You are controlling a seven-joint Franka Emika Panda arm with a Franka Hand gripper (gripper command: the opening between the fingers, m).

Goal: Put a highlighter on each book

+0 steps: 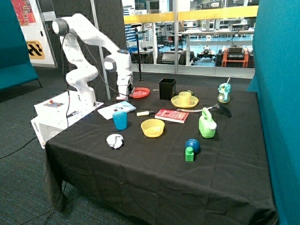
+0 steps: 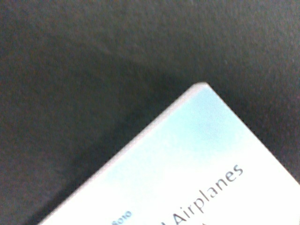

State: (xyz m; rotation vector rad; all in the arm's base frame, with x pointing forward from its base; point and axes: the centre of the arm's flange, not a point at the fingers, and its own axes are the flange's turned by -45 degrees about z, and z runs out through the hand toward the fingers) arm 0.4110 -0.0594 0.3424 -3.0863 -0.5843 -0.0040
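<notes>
The white book with a light blue cover picture [image 1: 116, 109] lies flat near the table edge by the robot base. Its corner, printed "Airplanes", fills the lower part of the wrist view [image 2: 206, 168]. The smaller red book [image 1: 171, 115] lies flat near the table's middle. A yellow highlighter with a dark cap [image 1: 144, 113] lies on the black cloth between the two books, on neither. My gripper [image 1: 123, 95] hangs low just behind the white book, beside the red plate. A small pink thing [image 1: 120, 98] lies at its tip; I cannot tell what it is.
A red plate [image 1: 139, 92] and a black box [image 1: 167, 88] stand behind the books. A blue cup [image 1: 120, 120], yellow bowl [image 1: 153, 127] and crumpled white piece [image 1: 115, 140] lie in front. A yellow plate with a cup [image 1: 184, 100], green jug [image 1: 206, 124] and blue ball [image 1: 192, 145] are farther along.
</notes>
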